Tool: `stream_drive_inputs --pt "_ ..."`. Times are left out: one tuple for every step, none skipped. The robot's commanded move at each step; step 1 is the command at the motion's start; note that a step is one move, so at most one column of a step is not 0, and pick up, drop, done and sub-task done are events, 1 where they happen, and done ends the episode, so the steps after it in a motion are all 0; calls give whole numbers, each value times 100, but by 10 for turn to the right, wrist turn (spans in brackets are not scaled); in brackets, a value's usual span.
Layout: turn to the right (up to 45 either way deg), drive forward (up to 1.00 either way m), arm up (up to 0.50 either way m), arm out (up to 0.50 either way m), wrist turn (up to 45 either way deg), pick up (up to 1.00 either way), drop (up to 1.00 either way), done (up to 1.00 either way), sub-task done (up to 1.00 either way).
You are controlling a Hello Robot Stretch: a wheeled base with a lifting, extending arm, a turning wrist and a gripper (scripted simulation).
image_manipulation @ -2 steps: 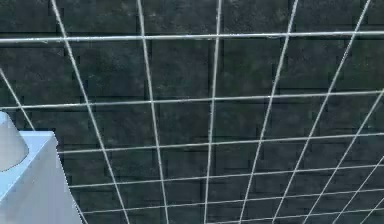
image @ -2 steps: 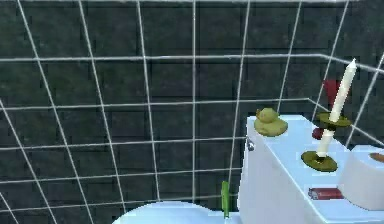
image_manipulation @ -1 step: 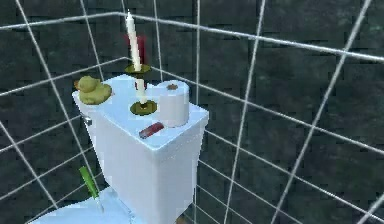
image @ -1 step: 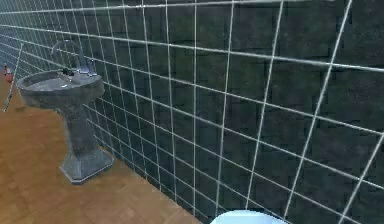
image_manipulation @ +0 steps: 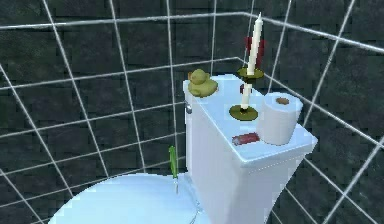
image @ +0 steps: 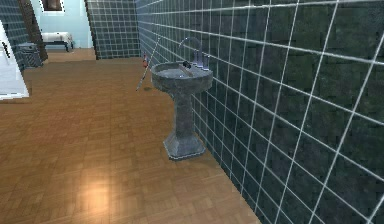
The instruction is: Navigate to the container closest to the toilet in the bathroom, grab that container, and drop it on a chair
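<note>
A white toilet [image_manipulation: 240, 165] stands against the dark tiled wall, its lid [image_manipulation: 120, 200] at the arm side view's lower left. On the tank sit a yellow-green duck-shaped object [image_manipulation: 203, 83], a tall white candle on a brass holder [image_manipulation: 256, 45], a shorter candle holder [image_manipulation: 243, 108], a roll of toilet paper [image_manipulation: 280, 118] and a small flat red item [image_manipulation: 244, 138]. A thin green stick [image_manipulation: 173, 168] stands beside the tank. In the forward view a grey pedestal sink [image: 181, 95] carries small items, among them a pale bottle-like shape [image: 203, 61].
Wooden floor [image: 80, 140] spreads wide at the forward view's left and centre. Dark tiled wall [image: 290, 90] runs along the right. A thin pale stick [image: 148, 62] leans by the wall behind the sink. A white door [image: 10, 65] and a doorway to a room with a bed [image: 55, 40] lie at the far left.
</note>
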Motion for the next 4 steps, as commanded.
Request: stream_drive_inputs --pt "0 0 50 0 0 0 0 0 0" --pt "0 0 18 0 0 0 0 0 0" --pt "0 0 0 30 0 0 0 0 0" --pt "0 0 0 0 450 0 0 0 0"
